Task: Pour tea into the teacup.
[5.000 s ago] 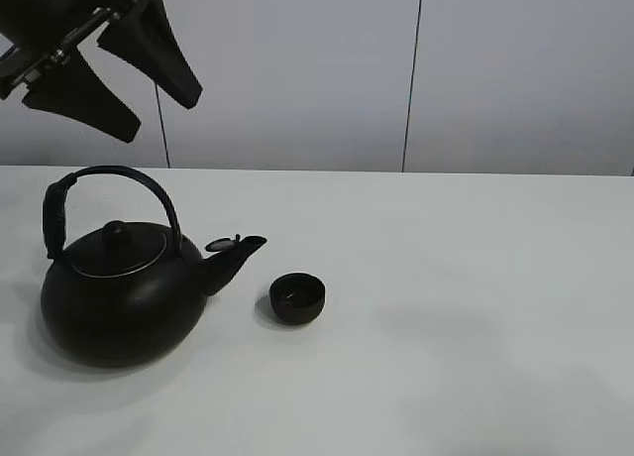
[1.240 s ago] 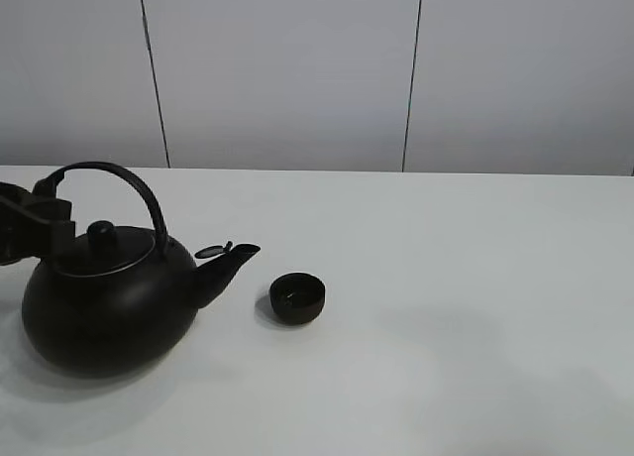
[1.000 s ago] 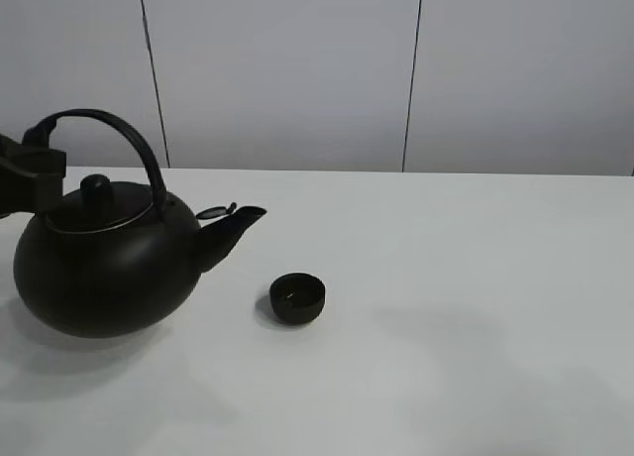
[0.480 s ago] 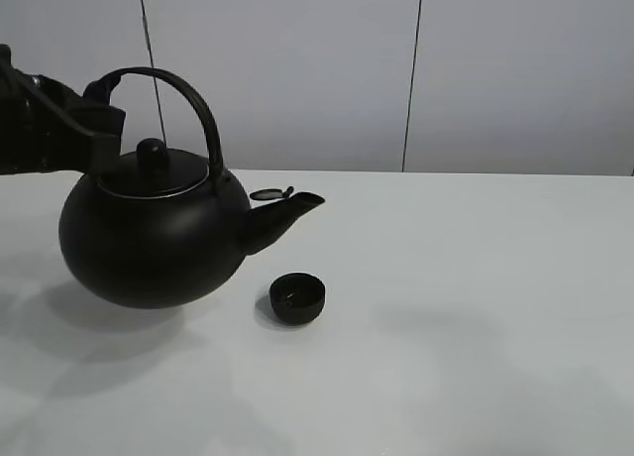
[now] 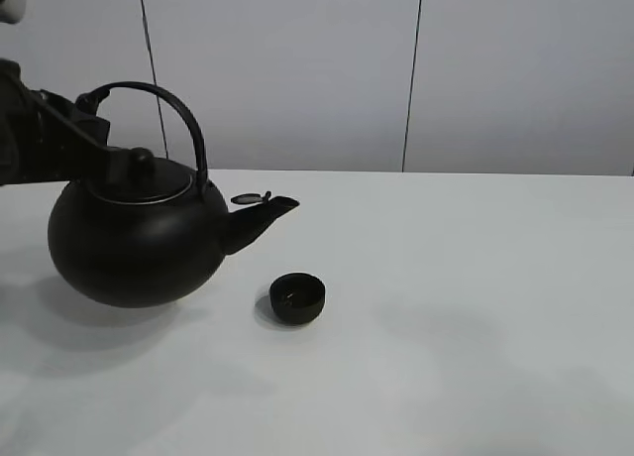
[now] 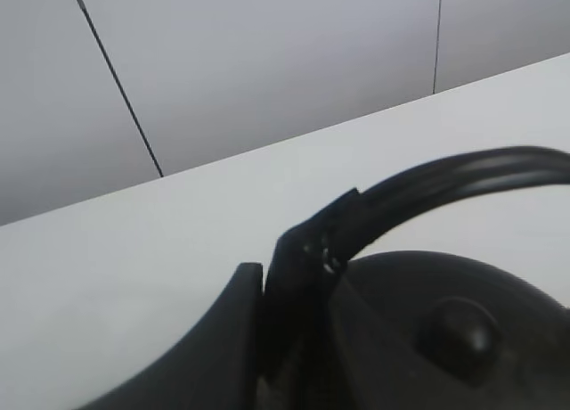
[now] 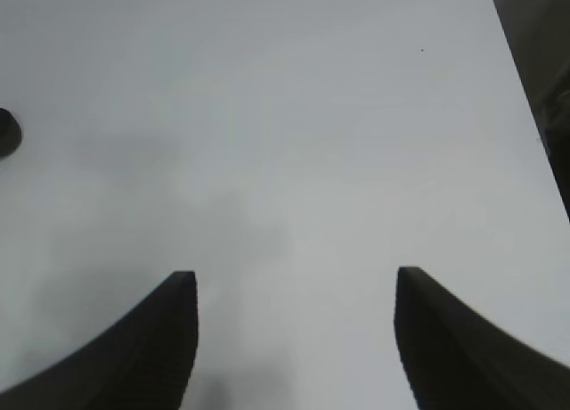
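Note:
The large black kettle (image 5: 134,243) hangs above the white table (image 5: 475,278), held by its arched handle (image 5: 158,104). My left gripper (image 5: 69,129) is shut on the left end of that handle. In the left wrist view the fingers (image 6: 227,339) clamp the handle (image 6: 445,183) left of the lid knob (image 6: 459,330). The spout (image 5: 263,213) points right and ends above the small black teacup (image 5: 297,297), which stands on the table. My right gripper (image 7: 294,339) is open and empty over bare table; the cup's edge (image 7: 5,132) shows far off in that view.
A grey panelled wall (image 5: 297,69) stands behind the table. The kettle's shadow (image 5: 99,312) lies on the table under it. A dark edge (image 7: 543,80) runs along one side of the right wrist view.
My left gripper came down, shut on the handle and lifted the kettle off the table toward the cup. In the last half second the kettle has shifted slightly left and down.

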Controlling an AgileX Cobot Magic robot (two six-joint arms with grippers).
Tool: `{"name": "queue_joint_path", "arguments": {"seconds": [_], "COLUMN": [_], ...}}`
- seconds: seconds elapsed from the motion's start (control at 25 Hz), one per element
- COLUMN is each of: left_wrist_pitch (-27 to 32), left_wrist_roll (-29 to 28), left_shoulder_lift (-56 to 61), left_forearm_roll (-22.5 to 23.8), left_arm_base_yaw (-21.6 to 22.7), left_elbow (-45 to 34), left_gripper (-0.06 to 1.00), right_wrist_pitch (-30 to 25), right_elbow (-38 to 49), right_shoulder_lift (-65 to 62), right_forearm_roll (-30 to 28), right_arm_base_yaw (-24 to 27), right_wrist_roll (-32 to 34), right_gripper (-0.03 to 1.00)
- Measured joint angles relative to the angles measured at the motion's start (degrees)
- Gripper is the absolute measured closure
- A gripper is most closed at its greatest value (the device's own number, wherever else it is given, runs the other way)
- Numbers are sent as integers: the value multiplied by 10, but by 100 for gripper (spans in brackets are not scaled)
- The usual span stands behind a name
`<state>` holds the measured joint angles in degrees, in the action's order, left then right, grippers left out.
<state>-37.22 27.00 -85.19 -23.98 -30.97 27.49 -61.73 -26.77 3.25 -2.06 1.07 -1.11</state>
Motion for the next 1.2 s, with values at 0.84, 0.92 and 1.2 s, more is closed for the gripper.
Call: {"name": "queue_joint_path", "arguments": {"seconds": [0.84, 0.92, 1.2], "left_wrist_pitch": [-39, -39, -39], "left_wrist_roll": [46, 48, 53], "left_shoulder_lift": [-71, -71, -71], "left_forearm_roll": [-27, -31, -22], "left_arm_base_yaw": [0, 0, 0], "left_elbow": [20, 20, 20], "left_gripper": [82, 82, 82], "right_wrist_pitch": [0, 0, 0], "right_elbow": [0, 0, 0], "right_shoulder_lift": [0, 0, 0], "right_forearm_roll": [0, 0, 0], "right_arm_base_yaw": [0, 0, 0], "right_wrist_roll": [0, 0, 0], "right_gripper": [53, 53, 53]}}
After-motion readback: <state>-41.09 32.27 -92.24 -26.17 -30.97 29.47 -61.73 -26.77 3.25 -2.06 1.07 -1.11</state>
